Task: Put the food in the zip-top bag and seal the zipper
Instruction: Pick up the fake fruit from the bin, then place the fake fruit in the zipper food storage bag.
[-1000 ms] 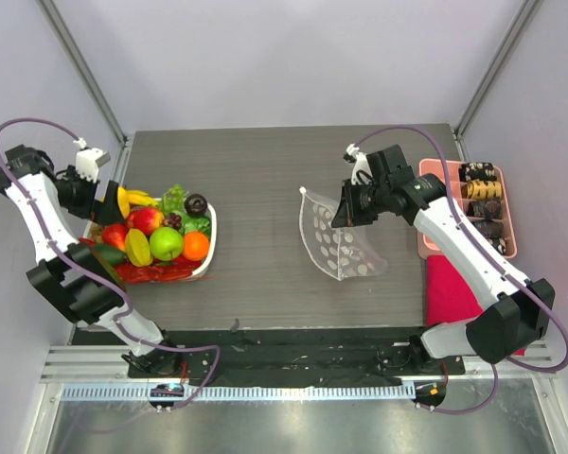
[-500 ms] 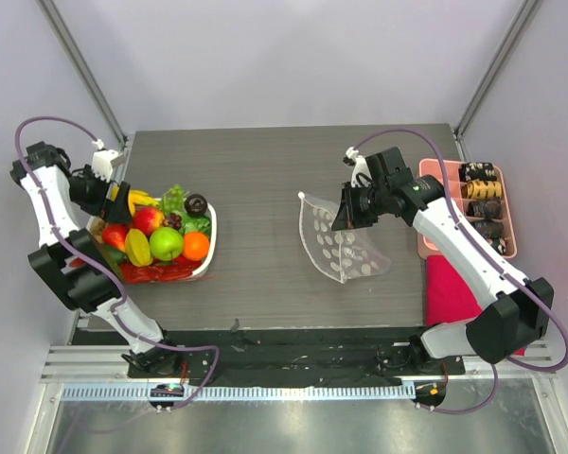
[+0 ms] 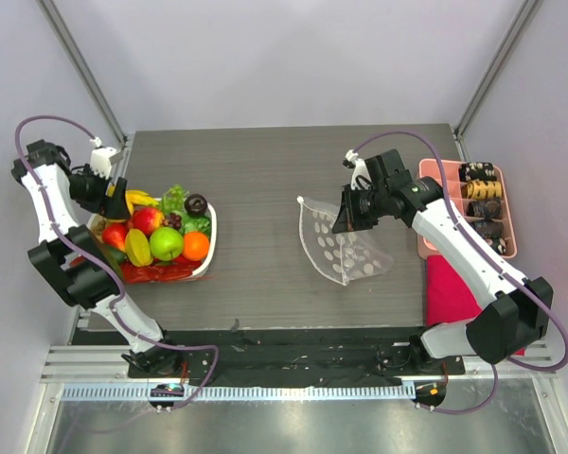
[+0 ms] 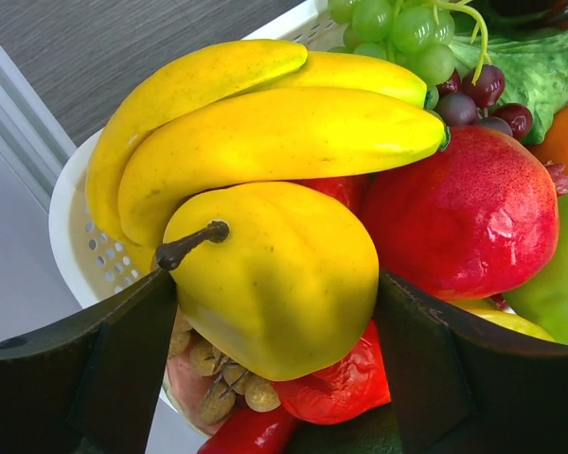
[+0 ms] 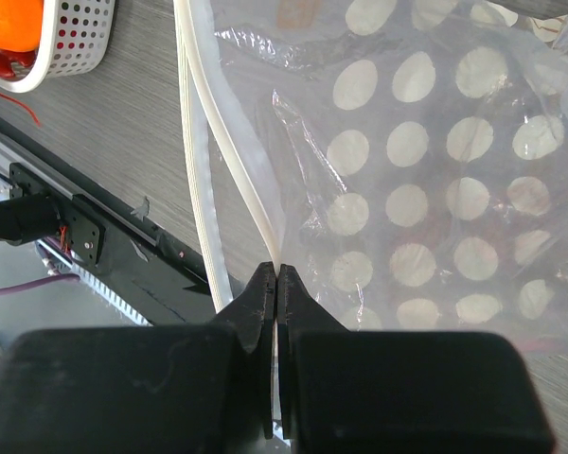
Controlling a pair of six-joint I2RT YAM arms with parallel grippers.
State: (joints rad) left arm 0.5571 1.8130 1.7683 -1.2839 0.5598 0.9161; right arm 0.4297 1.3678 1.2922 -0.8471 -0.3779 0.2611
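Because my right end effector (image 5: 276, 284) is pinched shut on the zipper (image 5: 197, 189), propping the zip-top bag (image 3: 348, 251) open at centre right, the left end effector (image 4: 276, 322) sits astride the yellow pear (image 4: 284, 246) in the basket (image 4: 76, 236) at upper left, though I cannot tell if it grips yet.

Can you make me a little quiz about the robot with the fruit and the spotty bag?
1. True or false: the zip-top bag already holds some of the fruit.
2. What is the right pincer pinching? A) the bag's mouth edge B) an orange C) a banana
3. Fill in the gap: the left pincer has one finger on each side of a yellow ____.

Key: 1 false, the bag looks empty. 2 A. 3 pear.
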